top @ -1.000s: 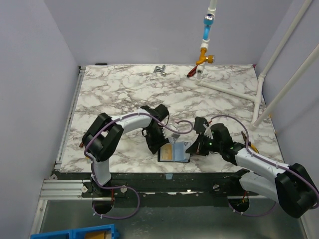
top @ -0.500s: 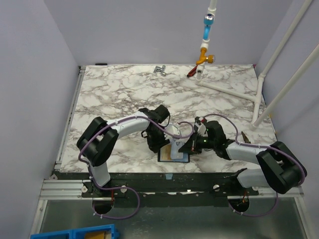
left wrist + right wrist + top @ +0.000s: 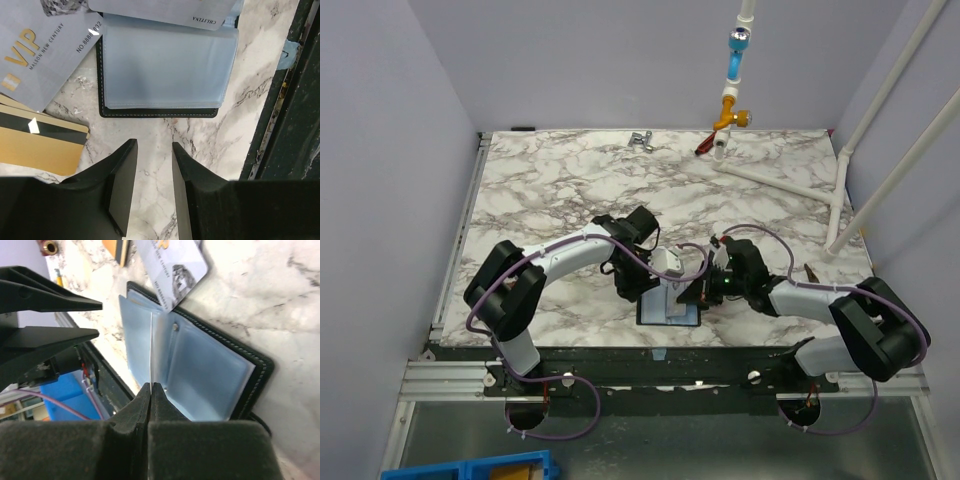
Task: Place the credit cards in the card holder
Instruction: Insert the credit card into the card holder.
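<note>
Left claw [image 3: 153, 150]: jaws partly open, nothing between them, the fingertips hovering over bare marble table [image 3: 210, 145]. Right claw [image 3: 151, 387]: jaws fully closed, pinching a thin pale sheet [image 3: 150, 350] that stands on edge above the open pages (a sleeve leaf or a third card, I cannot tell which; the left wrist view shows small print at one corner). Directly ahead of my left fingertips, close but not touching, lies the card holder [image 3: 160, 113], spread open and flat, its bluish clear sleeves facing up and its black stitched edge nearest me. The visible sleeve appears empty. Ahead and to the left of that claw, the pale grey-blue card [image 3: 45, 55] lies on the marble, one corner overlapping the middle of the holder's long back edge. Nearer and further left, the gold-tan card [image 3: 35, 150] with its dark stripe lies flat, partly under the grey one. Finding: the holder is opened and a leaf appears lifted clear, but neither card sits in a sleeve. Both insertions are outstanding. In my judgement the grey card, lying nearest the holder, is the likelier first pick for the left claw.
</note>
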